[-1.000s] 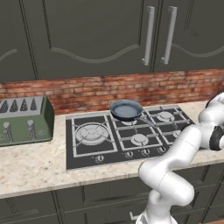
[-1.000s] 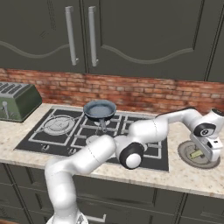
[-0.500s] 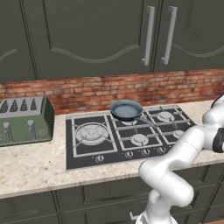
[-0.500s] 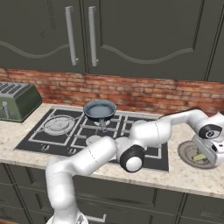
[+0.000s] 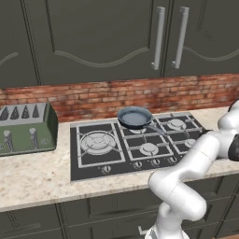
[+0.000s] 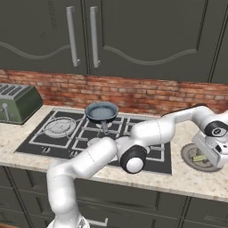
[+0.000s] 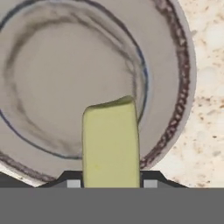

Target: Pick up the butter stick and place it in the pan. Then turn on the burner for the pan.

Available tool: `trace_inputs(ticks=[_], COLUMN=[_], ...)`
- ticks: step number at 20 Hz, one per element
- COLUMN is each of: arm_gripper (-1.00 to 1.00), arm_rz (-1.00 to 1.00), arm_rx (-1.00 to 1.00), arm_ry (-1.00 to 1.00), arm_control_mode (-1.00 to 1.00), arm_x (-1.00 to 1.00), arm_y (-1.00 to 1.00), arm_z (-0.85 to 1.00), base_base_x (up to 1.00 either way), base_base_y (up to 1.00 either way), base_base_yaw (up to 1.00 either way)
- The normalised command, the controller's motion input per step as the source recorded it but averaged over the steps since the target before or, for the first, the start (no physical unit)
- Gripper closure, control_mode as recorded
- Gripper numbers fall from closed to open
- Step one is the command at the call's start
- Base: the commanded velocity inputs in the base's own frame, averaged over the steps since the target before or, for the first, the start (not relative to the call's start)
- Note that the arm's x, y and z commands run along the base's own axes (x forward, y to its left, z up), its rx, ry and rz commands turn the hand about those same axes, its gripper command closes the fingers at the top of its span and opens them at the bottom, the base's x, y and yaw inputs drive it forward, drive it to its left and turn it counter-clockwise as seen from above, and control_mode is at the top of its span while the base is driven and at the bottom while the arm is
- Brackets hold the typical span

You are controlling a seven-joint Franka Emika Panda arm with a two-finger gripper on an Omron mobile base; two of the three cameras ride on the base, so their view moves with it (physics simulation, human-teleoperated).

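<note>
Gripper (image 7: 111,183) clamped on butter stick (image 7: 110,144) — over grey plate (image 7: 175,57), pan (image 5: 135,117) on stove

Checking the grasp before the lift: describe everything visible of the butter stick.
The butter stick is a pale-yellow, matte oblong block with soft edges. In the hand view it stands between the jaws, which are shut on its sides, its far end over the grey plate. The right base view shows it on that plate, right of the stove.
</note>
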Motion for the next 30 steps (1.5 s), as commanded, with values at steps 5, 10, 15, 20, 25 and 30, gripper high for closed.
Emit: trace_inputs(ticks=[5, 10, 15, 20, 25, 30], arm_gripper=[1.00, 1.00, 1.00, 1.00, 1.00, 1.00], arm_rz=[0.06, 0.06, 0.12, 0.11, 0.15, 0.10], arm_rx=[-0.12, -0.16, -0.17, -0.15, -0.21, -0.12], arm_ry=[0.00, -0.11, -0.32, -0.36, -0.36, -0.17], arm_control_mode=[-1.00, -1.00, -1.00, -1.00, -1.00, -1.00], arm_x=[-0.50, -0.71, -0.58, -0.51, -0.37, 0.00], arm_y=[0.69, 0.53, 0.56, 0.54, 0.58, 0.38], arm_z=[0.02, -0.05, -0.01, 0.00, -0.01, 0.25], base_base_x=[0.00, 0.00, 0.00, 0.00, 0.00, 0.00], base_base_y=[0.00, 0.00, 0.00, 0.00, 0.00, 0.00], base_base_yaw=[0.00, 0.00, 0.00, 0.00, 0.00, 0.00])
